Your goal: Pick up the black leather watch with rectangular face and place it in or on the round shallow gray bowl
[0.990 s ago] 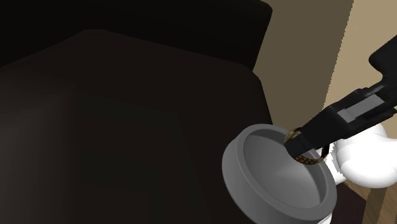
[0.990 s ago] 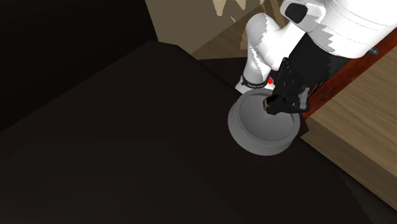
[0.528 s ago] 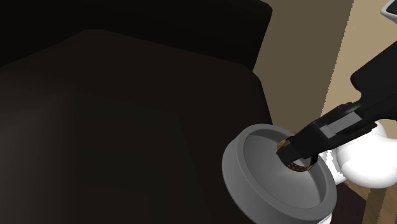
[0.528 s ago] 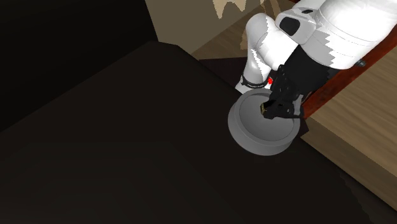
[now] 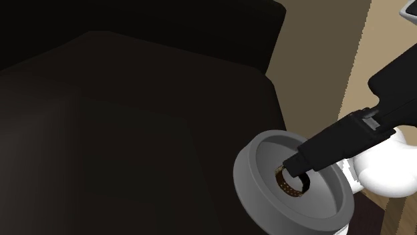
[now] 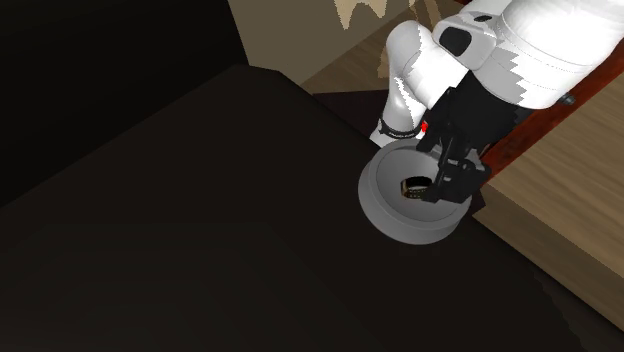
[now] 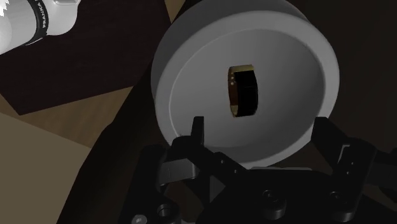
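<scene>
A: Quick, what's changed?

B: The watch [image 7: 243, 91] has left the pincer [image 7: 259, 124]. Half a second ago it was clamped at the fingertips over the right half of the gray bowl [image 5: 244, 190]. Now it's down inside, about mid-floor.

A: Pincer state?

B: Fingers are apart. In the wrist view they stand wide to either side, with the watch beyond them and not between. Nothing is held.

A: Is the watch lying flat?

B: No. It's a closed loop up on its edge, a dark band with a gold-brown rim. I can't make out the face. In the shoulder view it sits just under the fingertips, and I can't tell whether they still brush it.

A: Where's the bowl?

B: On the dark desk [image 5: 133, 140], at its near-right end in the shoulder view, close to the white arm [image 6: 545, 60].

A: Is the task done, then?

B: I'd say the placing is done, since the watch is inside the rim and released. What's left is backing the pincer straight up. The loop stands on edge right below the tips, so a sideways drift could knock it over or roll it. The bowl wall should keep it in either way.
</scene>
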`<act>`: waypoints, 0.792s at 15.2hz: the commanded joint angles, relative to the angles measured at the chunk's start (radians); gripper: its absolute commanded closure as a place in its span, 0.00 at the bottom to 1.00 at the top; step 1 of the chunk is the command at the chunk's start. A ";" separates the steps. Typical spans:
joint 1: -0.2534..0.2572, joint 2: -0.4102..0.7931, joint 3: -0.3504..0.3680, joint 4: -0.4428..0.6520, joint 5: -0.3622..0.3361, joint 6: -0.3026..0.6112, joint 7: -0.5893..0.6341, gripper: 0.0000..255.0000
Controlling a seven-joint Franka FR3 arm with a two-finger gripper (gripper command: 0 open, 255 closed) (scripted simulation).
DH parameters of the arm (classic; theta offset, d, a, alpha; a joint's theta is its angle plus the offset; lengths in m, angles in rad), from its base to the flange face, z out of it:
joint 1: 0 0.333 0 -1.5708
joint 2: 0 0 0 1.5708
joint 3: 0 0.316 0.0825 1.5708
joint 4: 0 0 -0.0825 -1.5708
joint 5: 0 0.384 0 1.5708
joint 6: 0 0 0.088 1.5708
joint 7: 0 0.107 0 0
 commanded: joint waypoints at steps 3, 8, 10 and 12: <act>-0.006 0.013 -0.024 0.069 -0.020 -0.059 0.008 0.00; -0.011 0.029 -0.043 0.135 -0.037 -0.110 0.016 0.00; -0.011 0.029 -0.043 0.135 -0.037 -0.110 0.016 0.00; -0.011 0.029 -0.043 0.135 -0.037 -0.110 0.016 0.00</act>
